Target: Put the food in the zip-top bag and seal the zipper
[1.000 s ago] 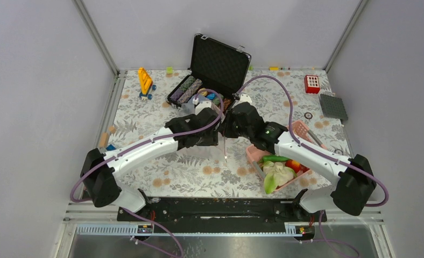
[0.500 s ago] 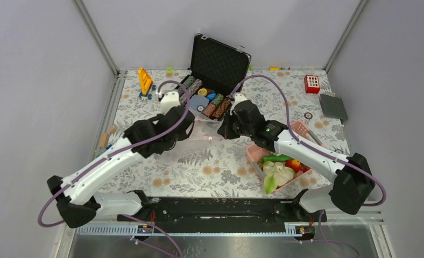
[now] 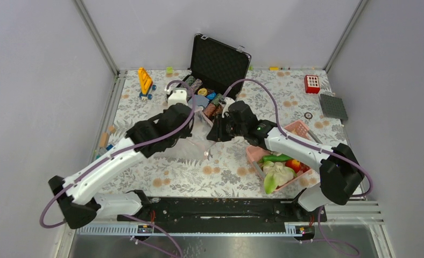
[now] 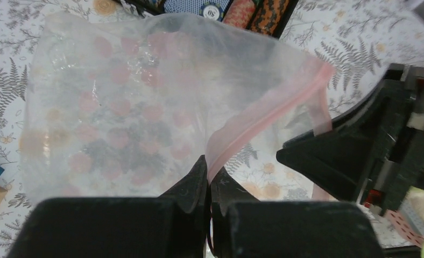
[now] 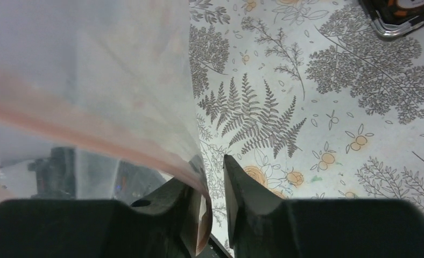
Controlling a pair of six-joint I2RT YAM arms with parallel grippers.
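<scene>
The clear zip-top bag (image 3: 201, 130) hangs between my two grippers above the floral table; it fills the left wrist view (image 4: 129, 102). My left gripper (image 4: 209, 173) is shut on the pink zipper (image 4: 269, 106) and shows in the top view (image 3: 195, 132). My right gripper (image 5: 212, 173) has its jaws a little apart, and the bag's pink edge (image 5: 64, 124) lies against the left finger, not pinched. It sits just right of the bag (image 3: 214, 133). The food stays in the pink basket (image 3: 254, 154): green vegetable (image 3: 275, 158), red fruit (image 3: 293, 164), leafy pieces (image 3: 276, 176).
An open black case (image 3: 219, 60) with poker chips (image 3: 210, 103) stands just behind the bag. A yellow toy (image 3: 145, 80) is at the back left. A red block (image 3: 311, 84) and a grey plate (image 3: 332, 106) are at the back right.
My left arm swung up and to the left, then its gripper shut on the bag's mouth. My right gripper followed to the left. The bag now hangs from my left gripper.
</scene>
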